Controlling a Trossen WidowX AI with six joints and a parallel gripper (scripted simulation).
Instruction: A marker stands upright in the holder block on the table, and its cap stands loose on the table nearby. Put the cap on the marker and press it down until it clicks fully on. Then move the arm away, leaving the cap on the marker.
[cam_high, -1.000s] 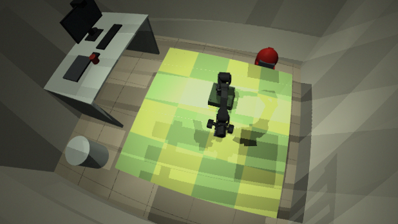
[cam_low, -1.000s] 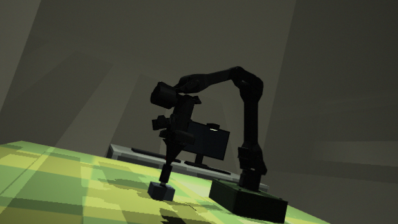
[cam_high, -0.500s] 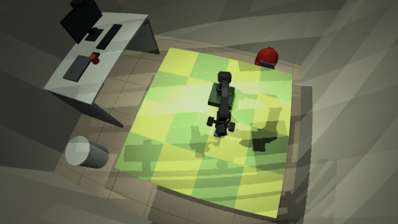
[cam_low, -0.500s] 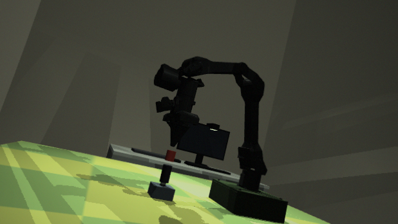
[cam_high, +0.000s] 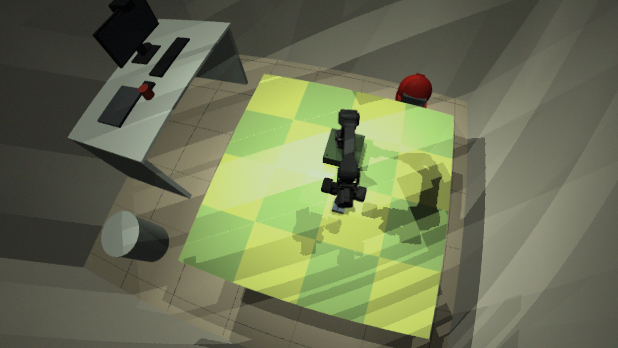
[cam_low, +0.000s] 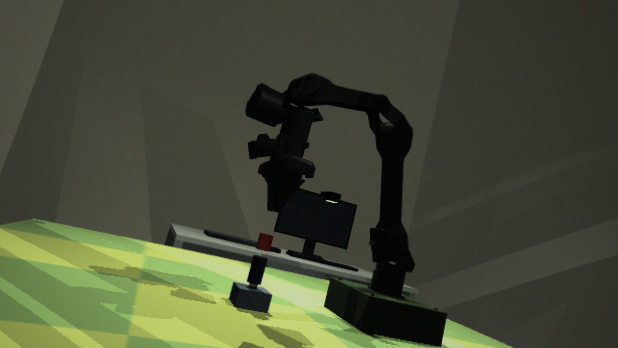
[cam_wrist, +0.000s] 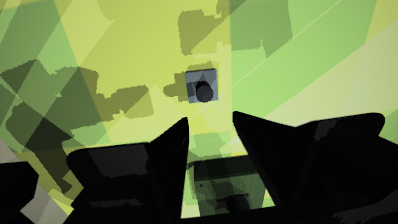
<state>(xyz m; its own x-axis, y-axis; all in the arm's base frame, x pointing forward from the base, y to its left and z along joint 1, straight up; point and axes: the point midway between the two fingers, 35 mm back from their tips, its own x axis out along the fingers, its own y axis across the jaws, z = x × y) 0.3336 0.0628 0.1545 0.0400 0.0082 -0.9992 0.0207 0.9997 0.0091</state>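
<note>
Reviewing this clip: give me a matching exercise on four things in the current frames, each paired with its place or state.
Things:
1. black parallel-jaw gripper
2. dark capped marker
3. grey-blue square holder block
4. red mug

Place or state:
A. on the grey side desk
B. open, raised above the marker
C. resting on the green checked table
D. standing upright in the block

Pairs: 1-B, 2-D, 3-C, 4-A

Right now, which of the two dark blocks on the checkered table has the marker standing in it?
The small blue-grey holder block, below the open gripper, with the marker upright in it. The larger black base plate only carries the arm.
</note>
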